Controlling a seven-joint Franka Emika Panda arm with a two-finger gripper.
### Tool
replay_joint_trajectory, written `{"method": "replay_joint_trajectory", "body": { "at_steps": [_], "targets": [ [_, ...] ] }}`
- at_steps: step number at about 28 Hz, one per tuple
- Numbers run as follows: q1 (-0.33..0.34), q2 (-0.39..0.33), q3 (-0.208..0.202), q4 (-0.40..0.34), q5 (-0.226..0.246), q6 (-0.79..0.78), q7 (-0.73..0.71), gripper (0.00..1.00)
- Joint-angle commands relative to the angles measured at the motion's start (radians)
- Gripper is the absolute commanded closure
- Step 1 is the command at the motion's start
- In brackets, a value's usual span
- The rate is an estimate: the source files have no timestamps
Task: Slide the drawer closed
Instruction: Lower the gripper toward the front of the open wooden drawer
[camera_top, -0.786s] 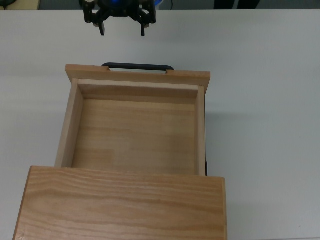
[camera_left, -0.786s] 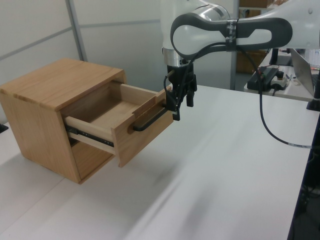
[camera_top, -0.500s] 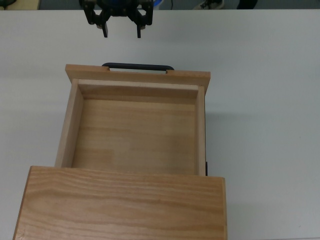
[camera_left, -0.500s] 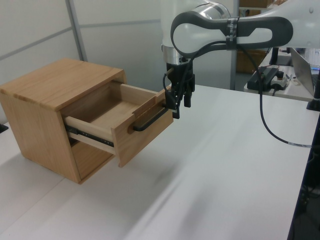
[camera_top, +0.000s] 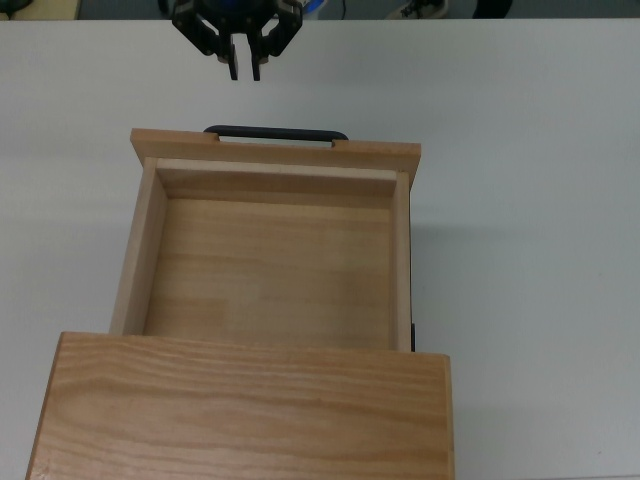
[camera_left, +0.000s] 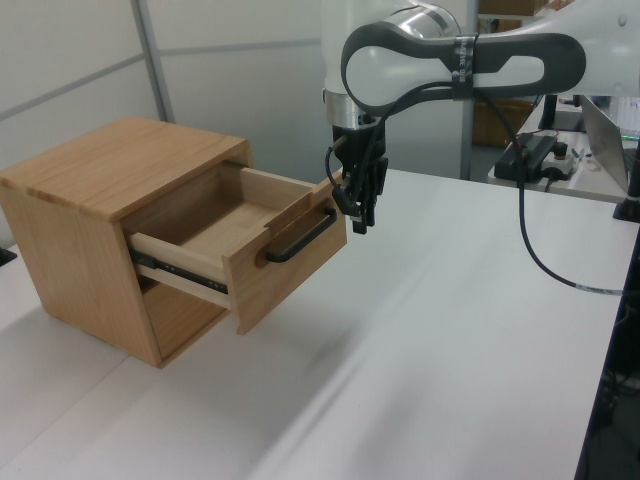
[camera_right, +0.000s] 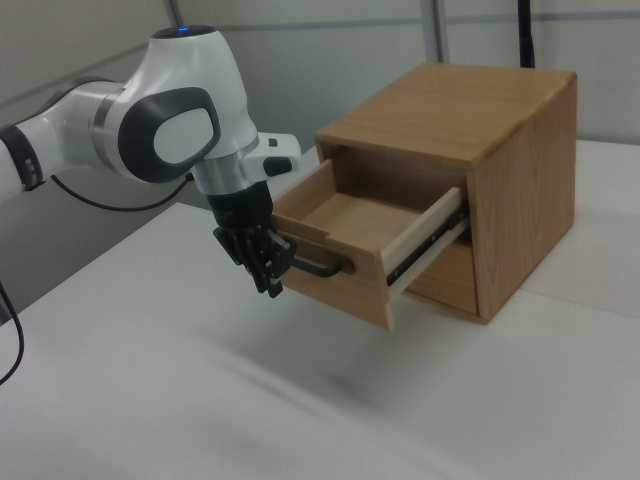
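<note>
While the drawer (camera_top: 270, 250) stands pulled well out of the cabinet (camera_top: 240, 410), front panel and handle (camera_top: 276, 132) facing the table's (camera_top: 530, 200) far edge, the gripper (camera_top: 244, 73) hangs beyond, fingers nearly pressed together, empty.

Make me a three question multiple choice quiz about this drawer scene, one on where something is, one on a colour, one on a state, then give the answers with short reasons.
1. Where is the hand?
A. inside the drawer
B. over the table in front of the handle
C. on top of the cabinet

2. What colour is the handle?
A. black
B. silver
C. red

3. What state is the drawer in?
A. fully closed
B. removed from the cabinet
C. pulled open

Answers:
1. B, in the top view the hand sits beyond the front panel with bare table between.
2. A, the bar is black against the light wood.
3. C, its empty inside shows, sticking out of the cabinet.
</note>
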Motion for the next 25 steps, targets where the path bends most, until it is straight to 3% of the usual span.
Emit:
{"method": "replay_joint_trajectory", "body": {
  "at_steps": [1,16,25],
  "targets": [
    [0.013,0.024,-0.005,0.001,0.006,0.025,-0.012,1.00],
    [0.022,0.154,-0.004,0.067,0.003,0.078,0.002,1.00],
    [0.021,0.202,-0.004,0.079,-0.005,0.225,0.083,1.00]
  ]
}}
